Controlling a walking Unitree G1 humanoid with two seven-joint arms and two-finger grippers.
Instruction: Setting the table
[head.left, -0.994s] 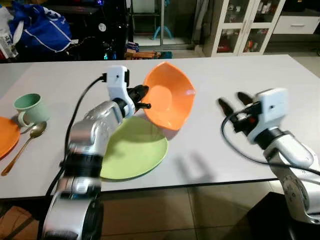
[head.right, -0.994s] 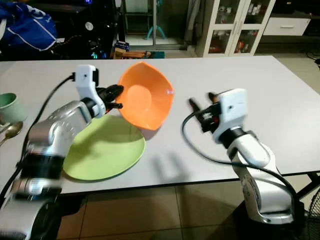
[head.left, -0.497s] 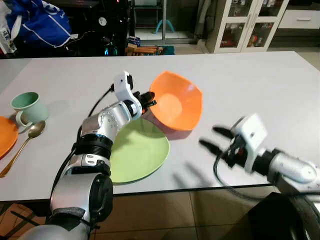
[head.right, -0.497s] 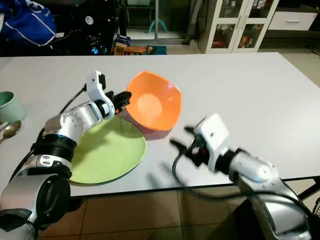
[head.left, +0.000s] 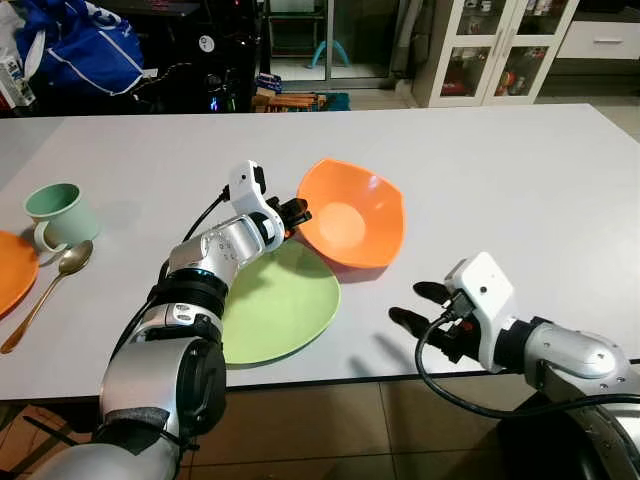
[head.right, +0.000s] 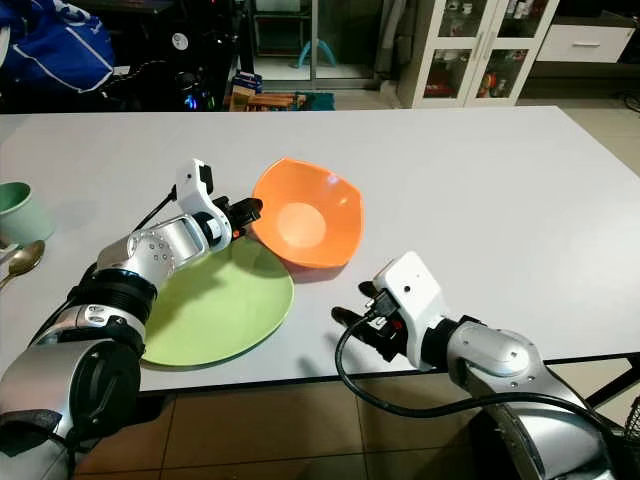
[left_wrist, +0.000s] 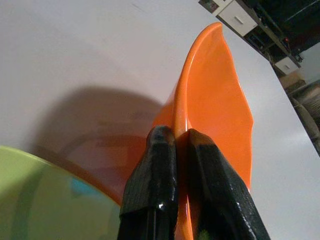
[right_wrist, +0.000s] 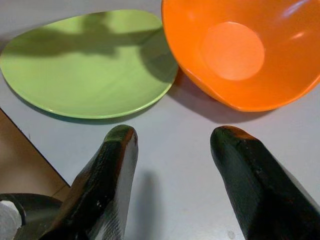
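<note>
left arm: reaches forward over the green plate (head.left: 275, 308), left gripper (head.left: 297, 213) at the near-left rim of the orange bowl (head.left: 352, 225)
left fingers: pinching the bowl's rim, one finger inside and one outside, as the left wrist view shows
right arm: low at the desk's (head.left: 500, 170) near edge, right gripper (head.left: 410, 305) pointing left toward the plate
right fingers: spread, holding nothing
orange bowl: on the desk just beyond the plate's far-right edge, tilted, opening up and toward the camera
far left: mint cup (head.left: 60, 214), spoon (head.left: 45, 294)
</note>
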